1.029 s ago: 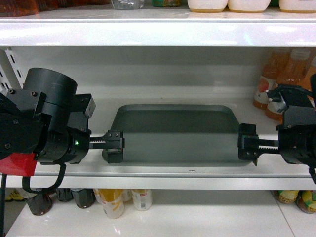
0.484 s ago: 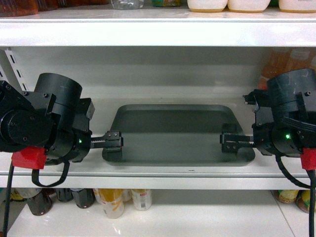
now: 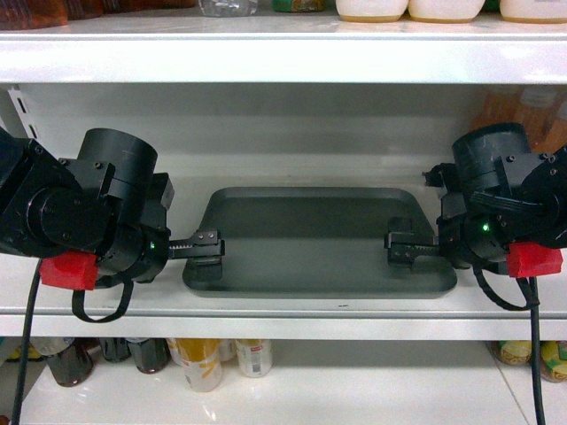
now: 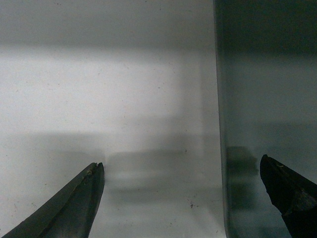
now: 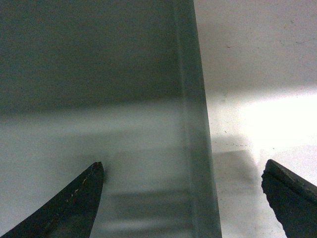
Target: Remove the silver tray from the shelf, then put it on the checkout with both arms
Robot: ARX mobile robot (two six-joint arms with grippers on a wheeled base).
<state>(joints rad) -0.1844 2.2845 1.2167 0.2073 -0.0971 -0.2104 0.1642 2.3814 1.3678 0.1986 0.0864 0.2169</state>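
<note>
Tray (image 3: 319, 239) sat flat on the shelf (image 3: 283, 305), square in the middle, both arms closing on it from either end! Left claw (image 3: 205, 244) was at the tray's left rim, right claw (image 3: 400, 248) at the right rim, reaching a little way over the tray floor in the head view. Both bulky black housings hung level with the board, each with a red block underneath and a green light glowing.

From the left wrist, the claw (image 4: 182, 171) stood spread wide: one finger tip over the bare white shelf, the other over the grey-green tray (image 4: 267, 99), with the tray's edge running between them. Nothing was gripped there. From the right wrist, same story mirrored: that claw (image 5: 182, 171) gaped apart, one tip above the tray (image 5: 89, 99) floor, the other over the white board (image 5: 257, 74), the raised rim straddled between. Whether either tip touched the metal, I could not tell.

Orange bottles (image 3: 532, 111) stood behind the right arm at the back of the shelf, partly hidden. Below, jars and bottles (image 3: 204, 363) lined the lower shelf, and white containers (image 3: 407, 9) sat on the one above.
</note>
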